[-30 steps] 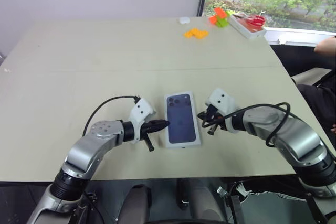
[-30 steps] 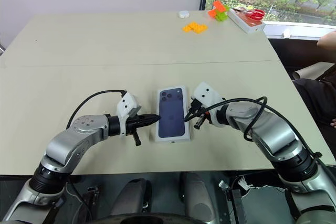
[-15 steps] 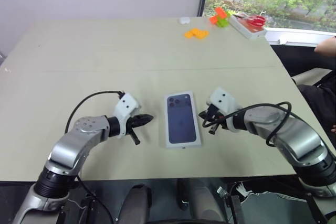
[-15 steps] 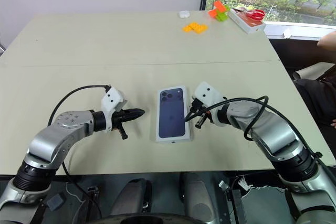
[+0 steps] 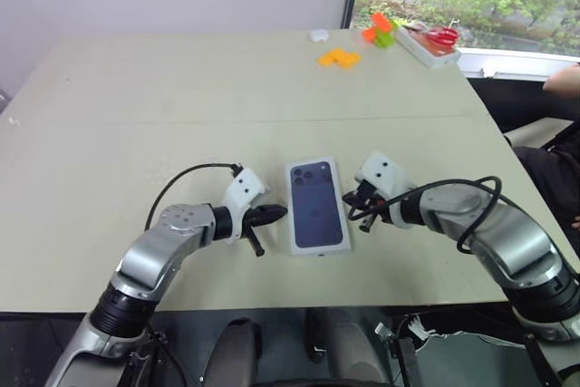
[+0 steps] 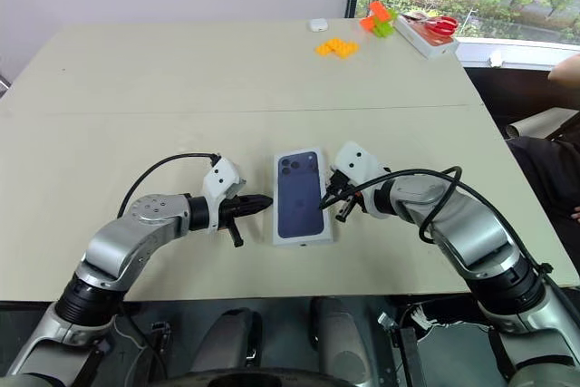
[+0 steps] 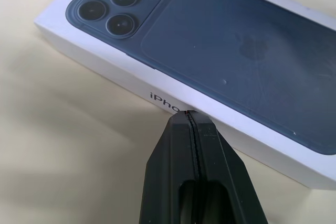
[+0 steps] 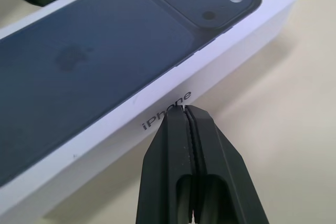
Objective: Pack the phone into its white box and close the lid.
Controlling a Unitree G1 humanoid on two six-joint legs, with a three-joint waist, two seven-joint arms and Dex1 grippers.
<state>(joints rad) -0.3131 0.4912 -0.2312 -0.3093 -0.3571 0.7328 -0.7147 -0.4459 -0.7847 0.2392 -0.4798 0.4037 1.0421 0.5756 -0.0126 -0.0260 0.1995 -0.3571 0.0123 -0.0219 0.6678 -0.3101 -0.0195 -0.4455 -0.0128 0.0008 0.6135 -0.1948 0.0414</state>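
1. Low in the frame, the left gripper (image 5: pixel 279 213) points in from the left with its two black fingers pressed together and nothing between them; its tip sits at the left long side of the lid (image 5: pixel 317 204).
2. Opposite, the right gripper (image 5: pixel 348 198) reaches in from the right, fingers likewise closed and empty, tip against the lid's right long side.
3. Between them, just below the centre, the lid lies flat with its printed dark-blue phone picture facing up. It looks seated over the white box, so the phone is presumably inside; neither can be seen.
4. Judgement: the closing step is in hand, with both tips squaring or pressing the lid home.
5. Next, an even push from both sides, or down on top, would seat it without skewing.
6. Far off, at the upper right of the table (image 5: pixel 163 97), lie orange and green blocks (image 5: pixel 339 58) and a white tray (image 5: pixel 426 46).
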